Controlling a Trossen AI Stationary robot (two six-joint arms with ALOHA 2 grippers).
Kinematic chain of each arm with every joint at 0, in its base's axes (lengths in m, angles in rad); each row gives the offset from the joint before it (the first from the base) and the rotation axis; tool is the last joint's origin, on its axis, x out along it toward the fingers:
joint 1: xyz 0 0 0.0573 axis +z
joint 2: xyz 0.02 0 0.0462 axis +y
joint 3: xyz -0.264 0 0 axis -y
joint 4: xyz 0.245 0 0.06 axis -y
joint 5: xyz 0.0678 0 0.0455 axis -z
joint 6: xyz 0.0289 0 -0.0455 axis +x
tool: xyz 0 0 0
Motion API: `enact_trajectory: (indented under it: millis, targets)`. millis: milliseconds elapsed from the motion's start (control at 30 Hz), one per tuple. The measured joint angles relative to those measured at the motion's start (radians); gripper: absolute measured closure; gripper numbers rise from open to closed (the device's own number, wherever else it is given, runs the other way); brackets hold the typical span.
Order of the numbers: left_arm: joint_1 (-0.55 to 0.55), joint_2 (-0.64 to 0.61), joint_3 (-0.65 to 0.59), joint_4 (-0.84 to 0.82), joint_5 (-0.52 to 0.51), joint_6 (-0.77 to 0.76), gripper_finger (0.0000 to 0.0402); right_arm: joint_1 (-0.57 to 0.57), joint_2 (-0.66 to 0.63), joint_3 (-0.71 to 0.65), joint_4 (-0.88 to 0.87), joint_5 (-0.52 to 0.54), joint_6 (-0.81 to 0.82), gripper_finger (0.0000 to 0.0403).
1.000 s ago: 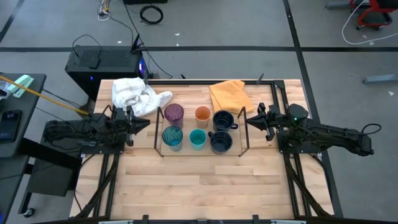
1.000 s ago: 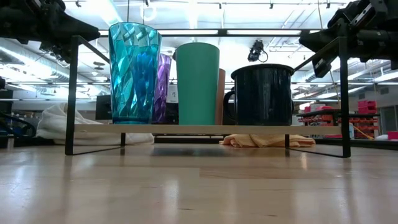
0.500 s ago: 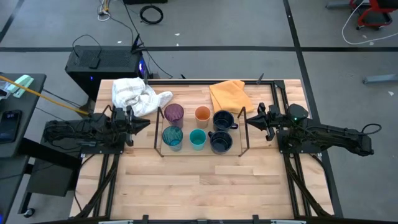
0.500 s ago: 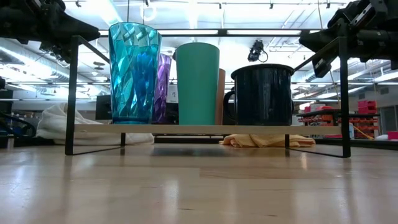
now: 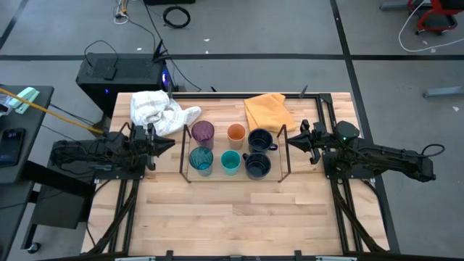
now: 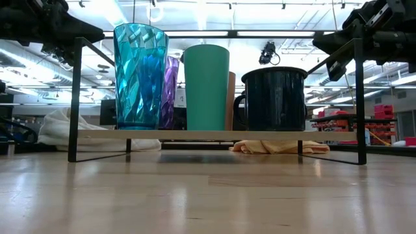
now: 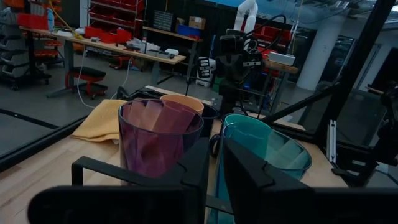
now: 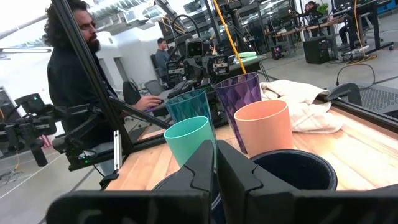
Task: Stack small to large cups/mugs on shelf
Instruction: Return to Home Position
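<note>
Your six cups point(image 5: 230, 162) all stand on the wire shelf point(image 6: 214, 135); stacking looks finished, no cup left outside. Left arm point(image 5: 109, 154) and right arm point(image 5: 377, 156) flank it, left jaws slightly open, right jaws pressed together, both empty.

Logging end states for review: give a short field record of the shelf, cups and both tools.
shelf: black wire rack, mid-table
back row: purple tumbler, orange cup, rear navy mug
front row: patterned teal-blue cup, teal cup, front navy mug
left tool: slightly open, empty, left of shelf
right tool: shut, empty, right of shelf
off shelf: white cloth, orange cloth
</note>
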Motion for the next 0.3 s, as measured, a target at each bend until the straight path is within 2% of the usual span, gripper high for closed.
enact_trajectory:
  millis: [300]
  targets:
    - [0.0,0.0,0.0,0.0,0.0,0.0,0.034,0.0,0.0,0.0,0.0,0.0,0.0,0.0377]
